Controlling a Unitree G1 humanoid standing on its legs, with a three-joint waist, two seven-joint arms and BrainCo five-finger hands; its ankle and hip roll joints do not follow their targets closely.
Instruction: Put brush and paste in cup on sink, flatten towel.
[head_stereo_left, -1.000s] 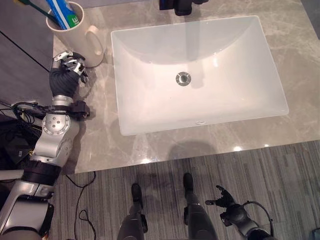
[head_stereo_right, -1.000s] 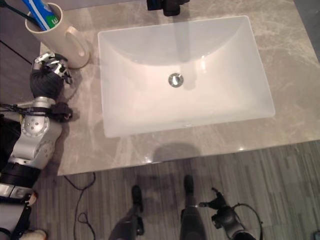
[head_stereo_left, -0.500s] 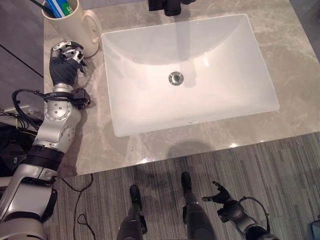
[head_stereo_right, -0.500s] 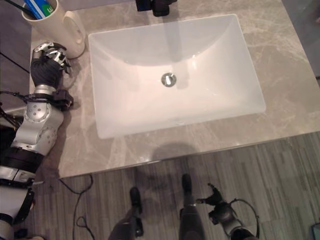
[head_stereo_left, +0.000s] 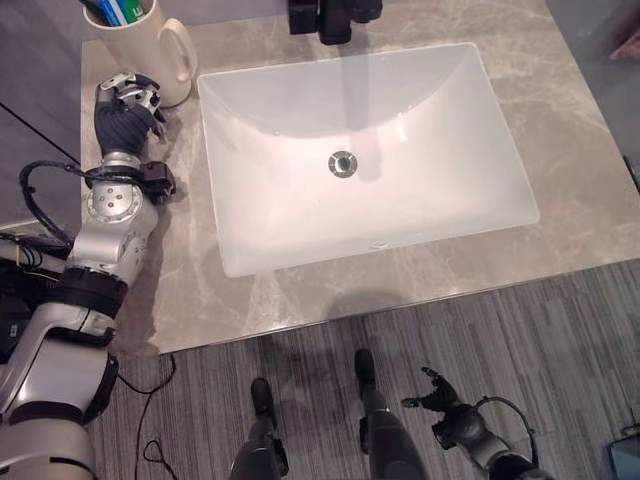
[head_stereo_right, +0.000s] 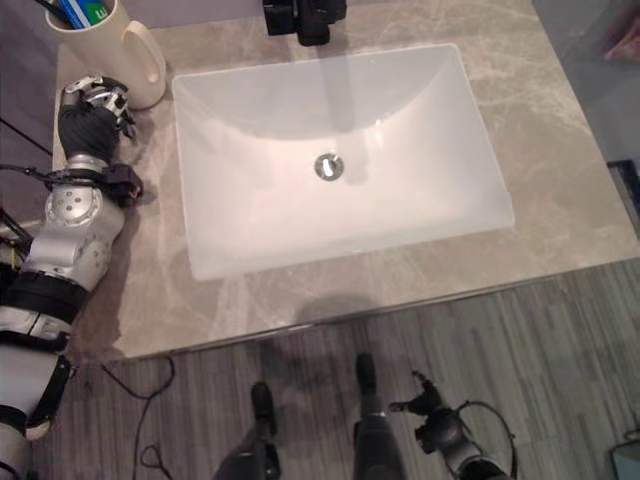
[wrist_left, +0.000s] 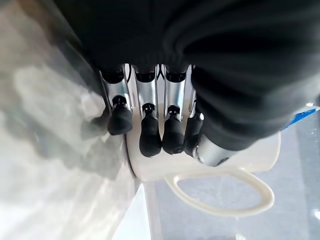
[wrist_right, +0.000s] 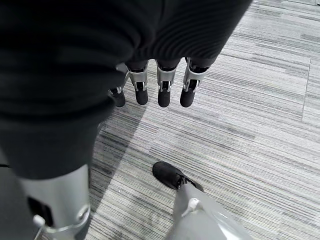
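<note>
At the bench's far left corner: one cream cup (head_stereo_left: 135, 40), upright, handle toward the sink (head_stereo_left: 365, 150). Contents: brush (head_stereo_left: 95, 10), dark, and paste (head_stereo_left: 122, 10), blue and green tube, both standing inside against the rim.

My left robot hand (head_stereo_left: 125, 100) sits just beside the cup on the near side; in the left wrist view its fingers (wrist_left: 150, 142) are nearly closed, resting at or very near the cup wall, curled round nothing.

My right robot hand (head_stereo_left: 445, 410) hangs low over the floor (wrist_right: 260, 100), fingers loosely spread, empty, well apart from the bench.

Also present: white rectangular sink set in the grey marble bench (head_stereo_left: 590, 130), dark tap (head_stereo_left: 335, 15) at its back edge. No towel identified; a small pinkish patch sits at the far right edge, too little to name.

Risk: judged from the closeness, a careless lift of my left robot hand could snag the handle and tip the cup, spilling brush and paste.

Change against half a second ago: the whole view has swung, so the camera has moved; my left robot hand keeps its place by the cup, and my right stays low.
</note>
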